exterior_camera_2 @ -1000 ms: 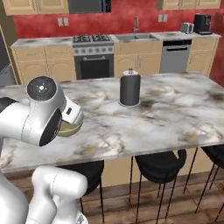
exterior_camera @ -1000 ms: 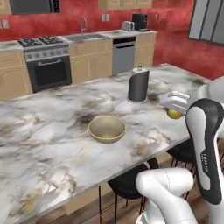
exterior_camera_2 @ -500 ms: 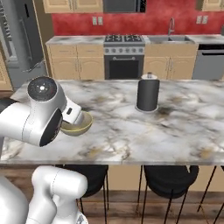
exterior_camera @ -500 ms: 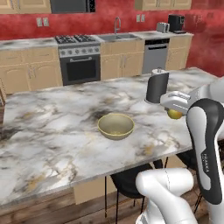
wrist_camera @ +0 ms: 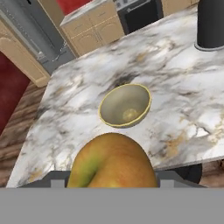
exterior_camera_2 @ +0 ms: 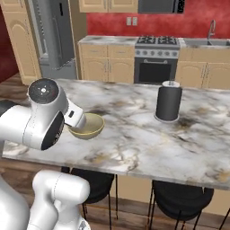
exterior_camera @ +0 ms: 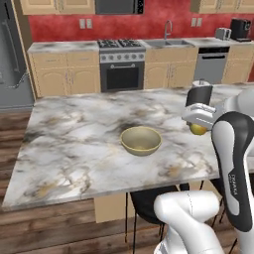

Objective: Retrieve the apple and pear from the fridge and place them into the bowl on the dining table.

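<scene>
From the left base view, the gripper is gripping a yellow-green fruit over the dining table, right of the bowl. From the right, the bowl is sitting just beyond the arm. From the hand, the bowl is lying ahead of the held fruit.

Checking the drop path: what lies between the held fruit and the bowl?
Bare marble table top, as the hand view shows. The fruit sits in the end effector; the bowl is empty.
</scene>
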